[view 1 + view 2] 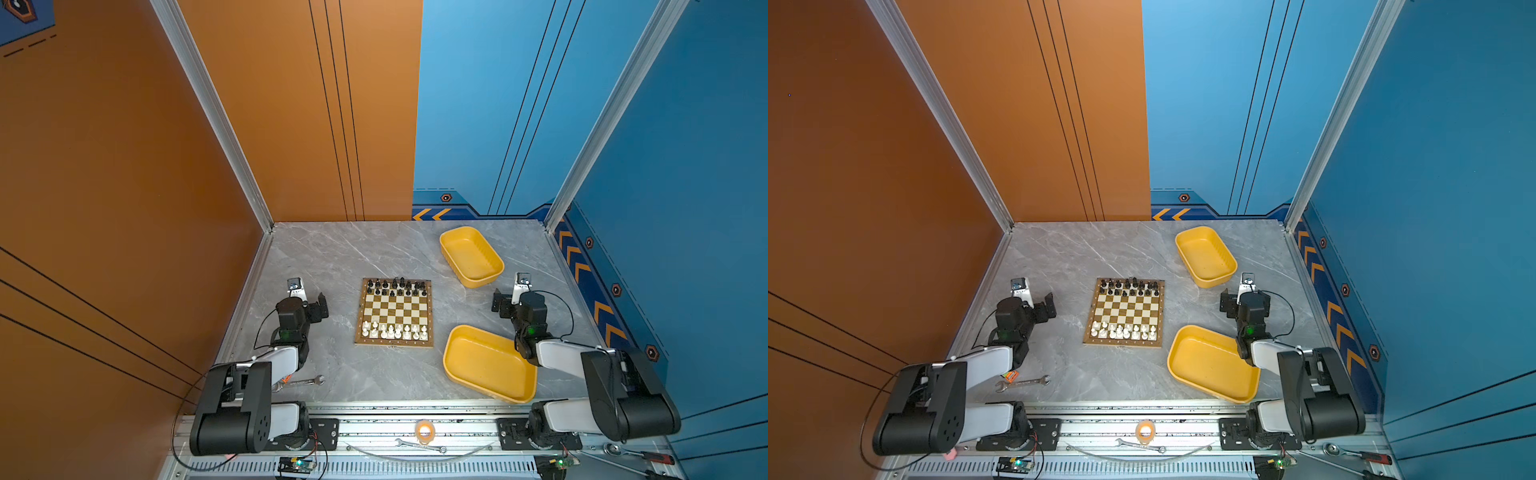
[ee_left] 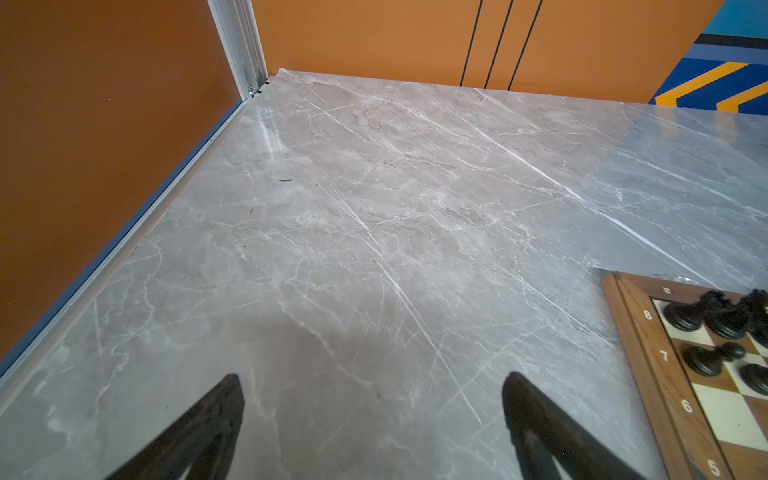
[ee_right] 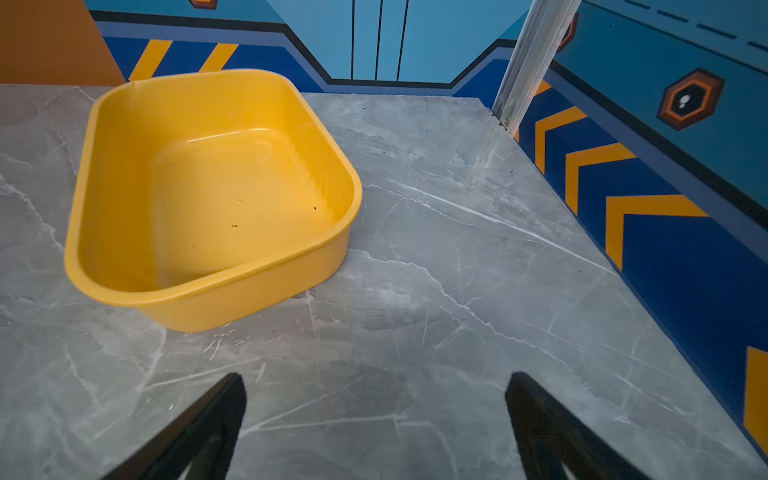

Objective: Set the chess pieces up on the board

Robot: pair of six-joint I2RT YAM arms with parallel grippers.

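A: Big stuff first. We have the grey marble-pattern desk [image 1: 332, 257], then the near yellow oblong plastic tray [image 1: 488, 365] and the far yellow oblong plastic tray [image 3: 232, 187]. Both look empty to us.

B: Next is the square wooden board with golden-brown and cream checkers [image 1: 395, 309], flat at mid-desk.

A: Left tool [image 2: 372, 380] and right tool [image 3: 376, 380] both have their jaws wide with nothing held. Each is over bare desk beside the board, not touching it.

B: Smallest: glossy black chess pieces [image 1: 395, 286] on the two far rows, cream-white chess pieces [image 1: 395, 331] on the two near rows. We judge the setup done or nearly done. The pieces are too small to check square by square.

A: If one needs fixing, we'd narrow the jaws first and come straight down. The neighbours stand close, so a wide tool would likely knock them.

B: On views, only the left wrist view gives us the rank numerals [image 2: 664, 355] and the black pieces up close. The right wrist view gives us only the far tray's bare floor. The white rows and the near tray show in both top views only.
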